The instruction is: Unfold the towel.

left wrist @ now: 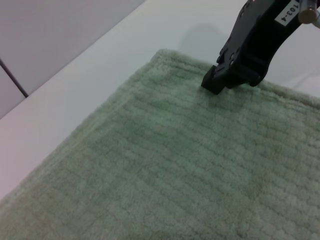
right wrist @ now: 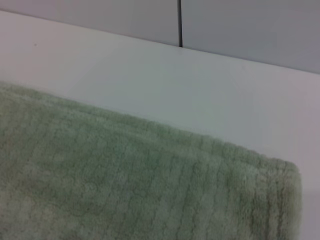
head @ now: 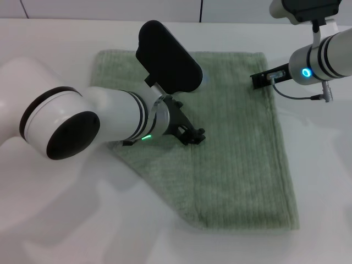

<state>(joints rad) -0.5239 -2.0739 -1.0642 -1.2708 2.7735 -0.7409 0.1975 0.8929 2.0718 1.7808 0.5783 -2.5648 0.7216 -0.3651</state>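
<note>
Towel (head: 236,148), pale sage green with fine ribs, spread flat across the white surface (head: 324,181), reaching from a far edge near the back wall down to a near right corner close to the camera. Far edge straight and hemmed; near left edge cut on a slant, running from under the left arm toward the near edge. Looks folded, with a doubled, rounded edge at the far right corner in the right wrist view. Left pincer (head: 193,135), black, low over the cloth about midway along the towel's left half, tips spread apart and at or just above the pile; cannot tell whether any fabric is pinched between them. Left arm's white forearm and dark wrist camera housing (head: 168,58) covering much of the towel's far left part. Right pincer (head: 257,81) at the far right edge of the towel, near the far right corner, black tips pressed down onto the hem; seen also from the left wrist view (left wrist: 215,82), tips together and touching the ribbed border. Cannot tell whether cloth is caught between them or merely pressed. Right arm entering from the far right, a blue ring lit on its wrist (head: 306,72). Bare surface on every side of the towel, wall panels behind.
</note>
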